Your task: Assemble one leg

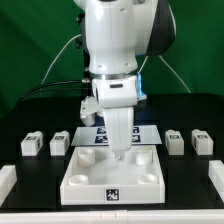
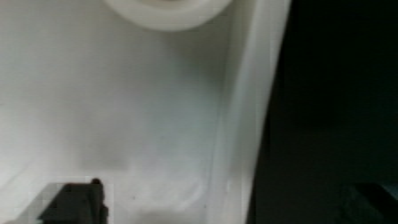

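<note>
The large white recessed panel (image 1: 112,178) lies at the front of the table with a tag on its front wall. Four small white legs stand beside it: two on the exterior view's left (image 1: 32,143) (image 1: 60,143) and two on the right (image 1: 175,139) (image 1: 200,141). My gripper (image 1: 118,152) points down over the panel's back middle. In the wrist view my gripper (image 2: 228,205) is open: one dark fingertip (image 2: 71,203) is over the panel's white surface (image 2: 125,120), the other over the black table. A round boss (image 2: 169,10) shows on the panel. No leg is between the jaws.
The marker board (image 1: 140,133) lies flat just behind the panel, partly hidden by my arm. White rails (image 1: 8,178) edge the table at the front left and right. The black table (image 2: 338,100) shows beside the panel's edge.
</note>
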{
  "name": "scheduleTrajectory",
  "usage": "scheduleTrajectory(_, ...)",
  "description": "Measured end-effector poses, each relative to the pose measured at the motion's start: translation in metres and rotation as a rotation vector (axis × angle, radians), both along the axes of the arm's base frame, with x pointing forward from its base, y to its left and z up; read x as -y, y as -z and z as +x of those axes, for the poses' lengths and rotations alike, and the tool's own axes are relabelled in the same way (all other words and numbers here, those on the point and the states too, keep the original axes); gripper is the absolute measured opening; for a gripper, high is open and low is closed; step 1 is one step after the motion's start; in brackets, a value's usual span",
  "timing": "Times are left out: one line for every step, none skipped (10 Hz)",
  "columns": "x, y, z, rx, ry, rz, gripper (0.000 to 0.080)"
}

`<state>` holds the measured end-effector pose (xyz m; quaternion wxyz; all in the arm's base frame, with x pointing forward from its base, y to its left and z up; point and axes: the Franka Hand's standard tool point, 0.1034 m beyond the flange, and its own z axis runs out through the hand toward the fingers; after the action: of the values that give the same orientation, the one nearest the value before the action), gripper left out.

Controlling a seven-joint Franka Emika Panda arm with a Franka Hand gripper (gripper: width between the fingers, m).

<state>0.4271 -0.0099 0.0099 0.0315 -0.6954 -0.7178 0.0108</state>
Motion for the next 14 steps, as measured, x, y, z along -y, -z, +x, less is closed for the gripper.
scheduleTrajectory(0.0022, 0.0023, 0.0007, 0.016, 0.005, 0.002, 0.065)
scheduleTrajectory(0.0062, 0.0033, 0.0019, 0.025, 0.017, 0.002, 0.065)
scheduleTrajectory(0.0059, 0.0034, 0.0017, 0.024, 0.02, 0.002, 0.065)
scheduleTrajectory(0.0062, 0.0035, 0.0016, 0.023, 0.021, 0.002, 0.0527)
scheduleTrajectory(0.0065, 0.0037, 0.0014, 0.023, 0.022, 0.002, 0.0388)
scheduleTrajectory(0.0065, 0.0038, 0.0013, 0.023, 0.022, 0.002, 0.0253)
scheduleTrajectory(0.0066, 0.0039, 0.0013, 0.023, 0.023, 0.002, 0.0253)
scheduleTrajectory(0.0068, 0.0039, 0.0015, 0.024, 0.024, 0.002, 0.0067)
scheduleTrajectory(0.007, 0.0028, 0.0038, 0.034, 0.025, 0.002, 0.0054)
scheduleTrajectory(0.007, 0.0028, 0.0039, 0.034, 0.025, 0.002, 0.0054)
scheduleTrajectory(0.007, 0.0028, 0.004, 0.035, 0.025, 0.002, 0.0054)
scheduleTrajectory(0.007, 0.0028, 0.004, 0.035, 0.025, 0.002, 0.0054)
scheduleTrajectory(0.007, 0.0028, 0.004, 0.035, 0.025, 0.002, 0.0054)
scheduleTrajectory(0.007, 0.0027, 0.0041, 0.035, 0.025, 0.002, 0.0054)
